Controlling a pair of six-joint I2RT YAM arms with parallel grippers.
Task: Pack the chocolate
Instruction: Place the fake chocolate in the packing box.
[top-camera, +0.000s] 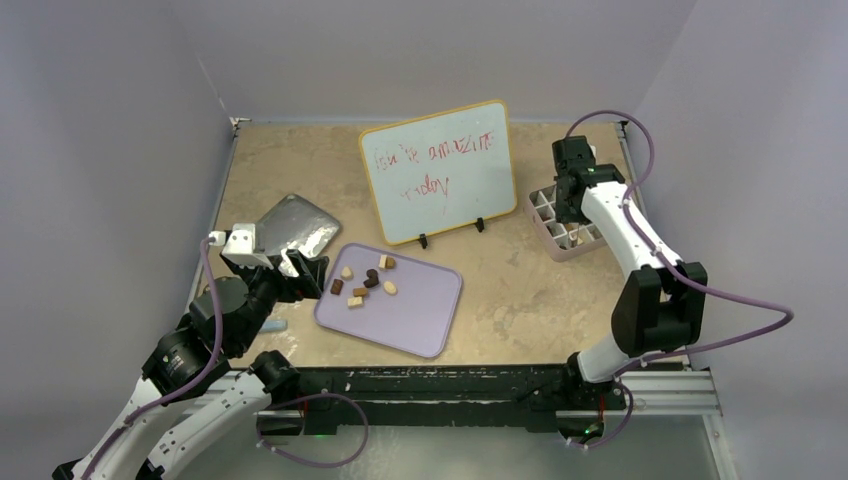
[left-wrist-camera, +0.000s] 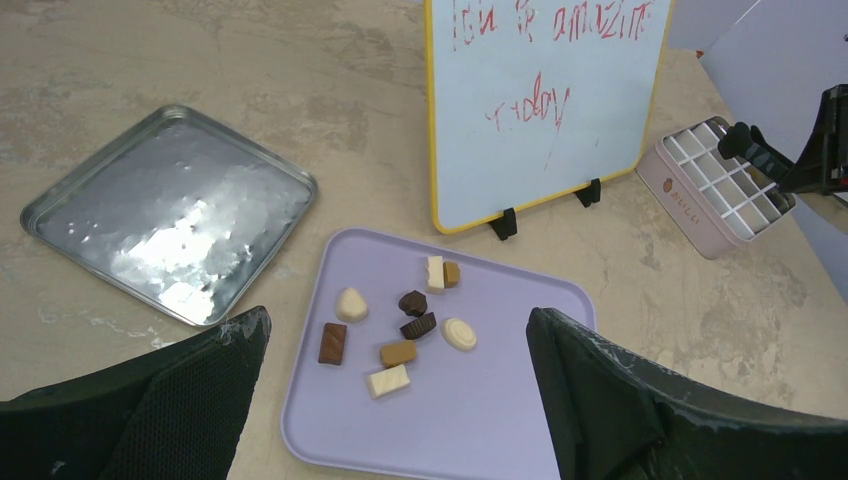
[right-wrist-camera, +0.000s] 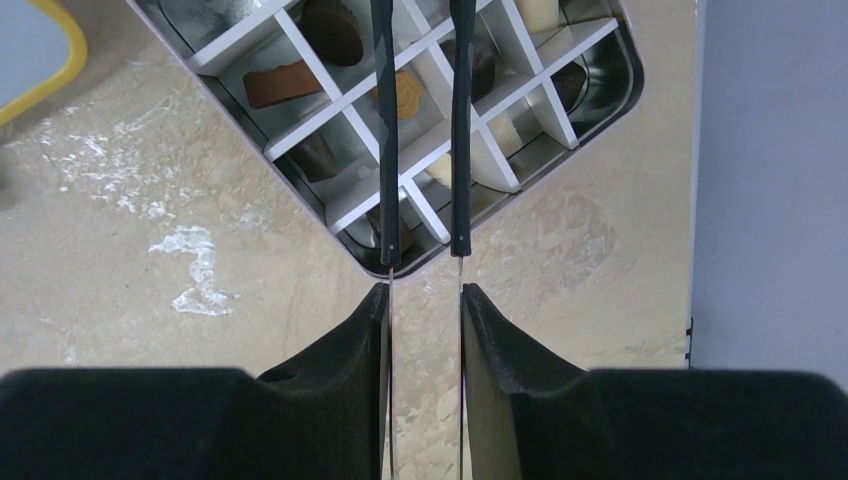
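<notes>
Chocolate (left-wrist-camera: 398, 353): small moulded pieces in dark brown, tan and cream, as bars, an oval and rounded shapes. They lie loose on a smooth lavender tray (left-wrist-camera: 500, 430). More pieces sit in the white-partitioned cells of the pale pink box (left-wrist-camera: 690, 190). A shiny, crinkled metal tray (left-wrist-camera: 170, 215) lies on the mottled beige surface (left-wrist-camera: 300, 80).

Left tool (left-wrist-camera: 395, 330): spread wide over the tray, holding nothing.

Right tool (right-wrist-camera: 425, 240): narrow over the box; whether it grips anything cannot be told.
</notes>
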